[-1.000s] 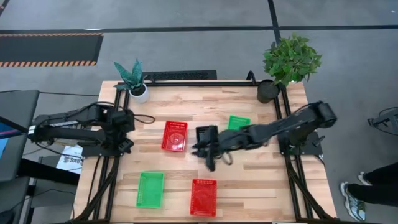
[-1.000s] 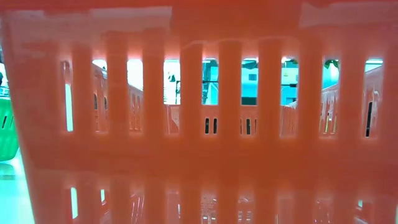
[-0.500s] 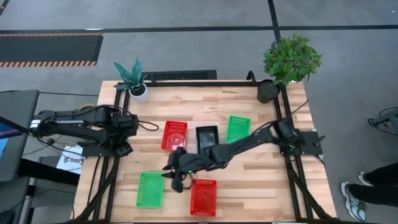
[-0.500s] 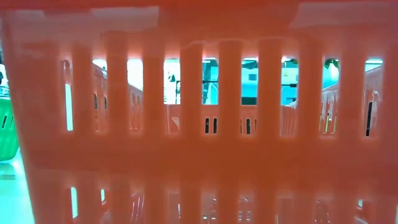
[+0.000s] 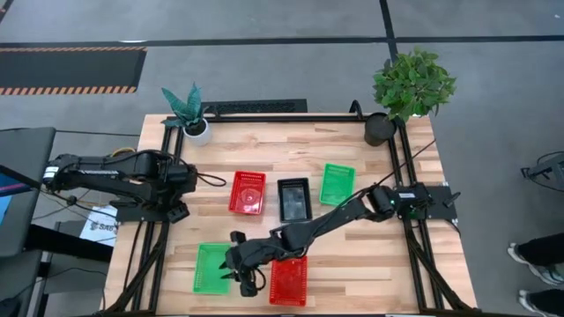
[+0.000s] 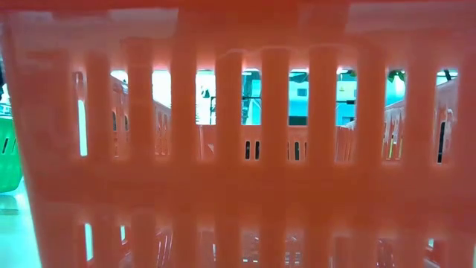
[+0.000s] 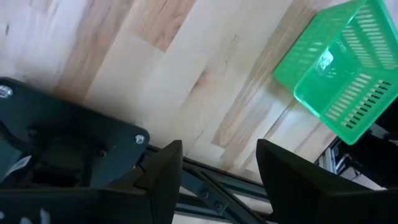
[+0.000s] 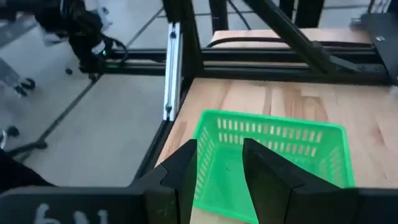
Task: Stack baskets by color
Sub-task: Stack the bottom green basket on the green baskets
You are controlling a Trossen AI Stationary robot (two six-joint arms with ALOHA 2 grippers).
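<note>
1. Reaching for green basket (image 5: 212, 268) near desk's front-left corner.
2. Right gripper (image 5: 238, 276) over its right rim, fingers part-open, empty.
3. Next: lower, grip rim, carry to other green basket (image 5: 337, 183).
4. Left gripper (image 7: 217, 171) open, idle at left edge.

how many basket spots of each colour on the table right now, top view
green basket spots: 2, front left and back right
red basket spots: 2, mid table and front
black basket spots: 1, centre
total: 5 (stack heights can't be told)
</note>
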